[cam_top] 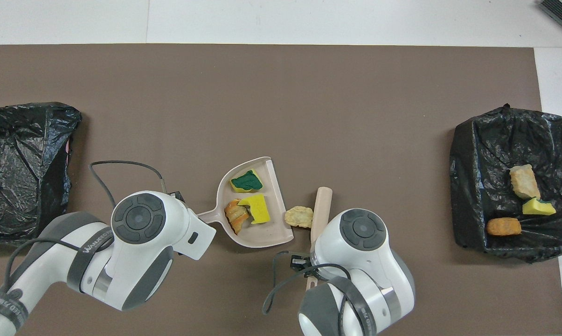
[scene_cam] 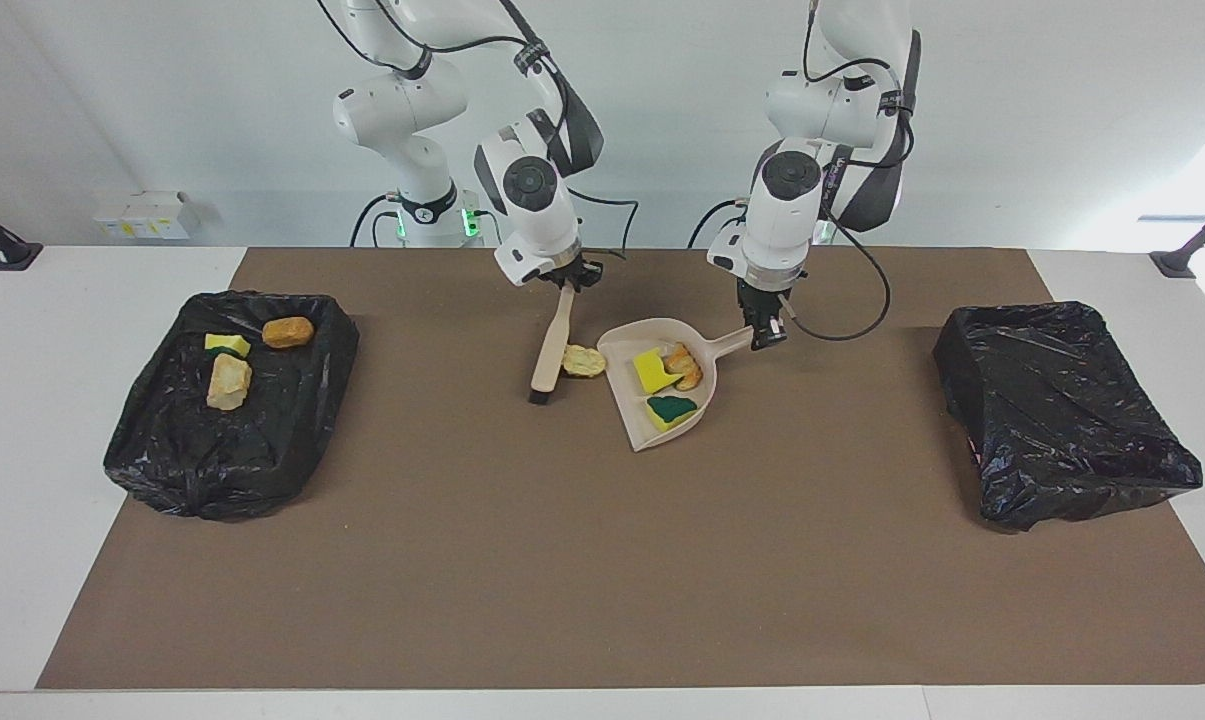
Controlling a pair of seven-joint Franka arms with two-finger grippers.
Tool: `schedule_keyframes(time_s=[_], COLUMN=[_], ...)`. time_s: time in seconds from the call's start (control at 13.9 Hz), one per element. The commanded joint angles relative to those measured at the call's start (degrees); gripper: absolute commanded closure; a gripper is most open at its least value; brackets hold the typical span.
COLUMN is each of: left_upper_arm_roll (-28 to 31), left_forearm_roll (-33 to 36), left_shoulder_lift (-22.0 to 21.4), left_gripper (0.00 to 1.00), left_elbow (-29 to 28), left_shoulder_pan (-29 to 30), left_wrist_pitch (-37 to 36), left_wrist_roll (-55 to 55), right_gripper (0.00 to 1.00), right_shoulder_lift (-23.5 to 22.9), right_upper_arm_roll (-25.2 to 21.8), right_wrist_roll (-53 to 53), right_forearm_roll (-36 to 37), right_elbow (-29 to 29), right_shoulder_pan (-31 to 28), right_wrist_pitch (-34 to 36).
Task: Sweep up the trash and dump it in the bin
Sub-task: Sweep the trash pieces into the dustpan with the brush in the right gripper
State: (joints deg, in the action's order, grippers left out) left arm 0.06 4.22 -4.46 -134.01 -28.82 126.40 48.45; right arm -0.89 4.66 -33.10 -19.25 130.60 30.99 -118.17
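The right gripper (scene_cam: 568,283) has its fingers closed on the handle of the brush (scene_cam: 552,342), whose bristle end rests on the counter (scene_cam: 602,560) with the head slanted away from the robots. A tan lump (scene_cam: 584,361) sits between the brush and the open lip of the dustpan (scene_cam: 630,412), touching or almost touching that lip, so I judge the brush is set there to push the lump in. The left gripper (scene_cam: 765,330) has its fingers clamped on the dustpan's handle, pinning the pan flat on the counter with its mouth toward the right arm's end, probably so it won't slide under the push.

In the pan lie a yellow sponge piece (scene_cam: 654,371), an orange crumbly lump (scene_cam: 684,366) beside it, and a green-topped sponge piece (scene_cam: 672,409). The lined bin (scene_cam: 182,460) at the right arm's end already holds three scraps (scene_cam: 230,381); the other lined bin (scene_cam: 1062,420), at the left arm's end, shows none.

From overhead, both wrists cover their own fingers and the left one also covers the dustpan's handle end, and the brush's bristles are hidden under its back. I can't tell whether the second bin holds anything, since its liner folds over the opening.
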Motion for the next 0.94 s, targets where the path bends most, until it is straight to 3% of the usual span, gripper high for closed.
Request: schedule_keyframes(time_s=[0.0, 0.36, 0.86], left_upper_arm_roll=[0.6, 0.6, 0.8], left_forearm_roll=[0.4, -1.3, -8.7], left_shoulder_lift=[-1.9, -1.8, -1.9], left_gripper=[1.00, 1.00, 1.00], left_elbow=[-2.3, -2.3, -1.6], left_shoulder_pan=[-0.9, -0.1, 3.4], left_wrist_pitch=[1.3, 1.2, -0.6], left_wrist_roll=[-0.8, -2.8, -6.1], right_gripper=[1.00, 1.00, 1.00], right_shoulder_lift=[-2.4, -2.4, 1.3], right_upper_arm_roll=[0.4, 1.1, 0.4], right_wrist_roll=[10.5, 25.9, 25.7], right_forearm_roll=[-0.7, -9.6, 0.0], right_elbow=[-3.1, -4.6, -5.0], right_shoulder_pan=[1.2, 3.3, -1.4], right_wrist_pitch=[-0.4, -1.3, 7.2])
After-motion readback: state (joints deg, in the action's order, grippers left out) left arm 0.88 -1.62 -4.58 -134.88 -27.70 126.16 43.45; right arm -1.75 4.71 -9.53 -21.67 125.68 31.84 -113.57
